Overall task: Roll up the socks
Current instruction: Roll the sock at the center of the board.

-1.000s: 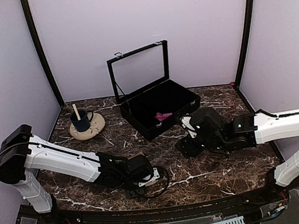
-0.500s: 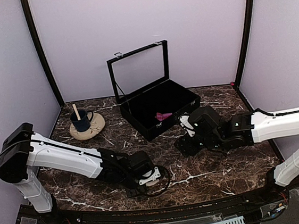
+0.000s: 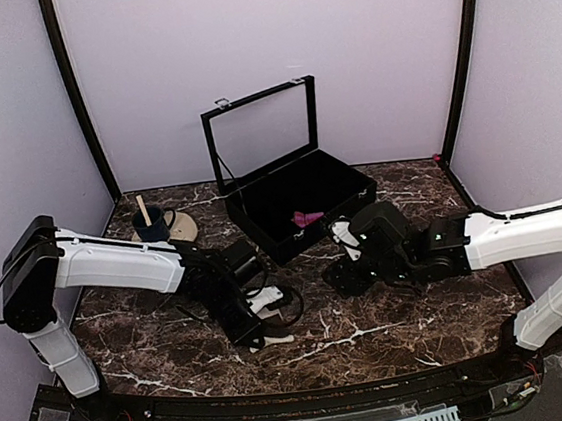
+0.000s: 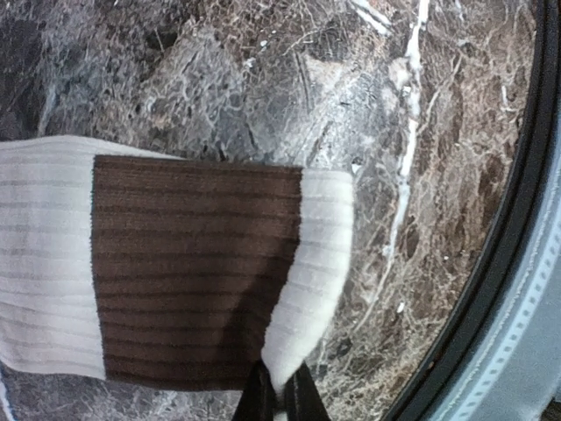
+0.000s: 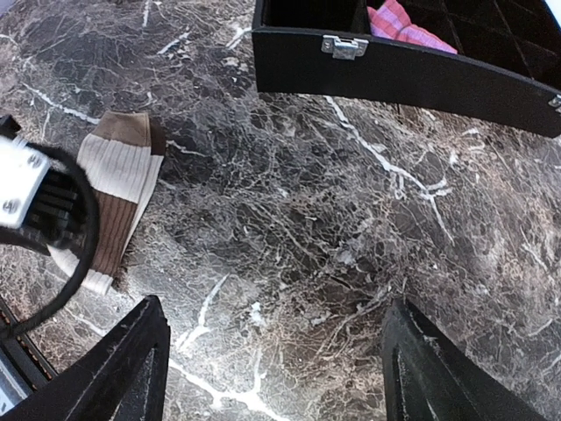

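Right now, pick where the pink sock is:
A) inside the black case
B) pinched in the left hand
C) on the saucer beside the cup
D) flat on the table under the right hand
A: the pink sock lies inside the black case, while the left hand pinches only the cream-and-brown sock.
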You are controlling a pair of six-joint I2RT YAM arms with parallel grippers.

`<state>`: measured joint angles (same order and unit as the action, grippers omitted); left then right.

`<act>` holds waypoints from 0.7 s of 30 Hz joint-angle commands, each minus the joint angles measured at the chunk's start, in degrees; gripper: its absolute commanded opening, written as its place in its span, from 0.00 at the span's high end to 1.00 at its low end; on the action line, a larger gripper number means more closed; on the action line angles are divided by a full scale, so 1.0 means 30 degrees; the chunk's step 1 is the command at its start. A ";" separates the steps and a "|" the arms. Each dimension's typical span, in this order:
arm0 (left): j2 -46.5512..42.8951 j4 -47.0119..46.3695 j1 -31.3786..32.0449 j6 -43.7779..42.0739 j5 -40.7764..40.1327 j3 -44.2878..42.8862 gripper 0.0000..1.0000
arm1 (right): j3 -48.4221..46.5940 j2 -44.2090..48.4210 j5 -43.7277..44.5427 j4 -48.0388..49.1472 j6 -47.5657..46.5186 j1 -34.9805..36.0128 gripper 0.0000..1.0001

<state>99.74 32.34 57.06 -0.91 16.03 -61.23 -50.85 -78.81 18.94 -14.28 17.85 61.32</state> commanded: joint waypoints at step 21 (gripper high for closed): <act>0.1328 0.0751 -0.4136 0.1939 1.1342 0.1860 0.99 | 0.0301 -0.2445 -0.3539 0.3178 -0.4644 0.3310 0.23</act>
<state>104.44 35.11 45.76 3.57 47.05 -58.11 -48.86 -84.99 10.70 -9.02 6.94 69.54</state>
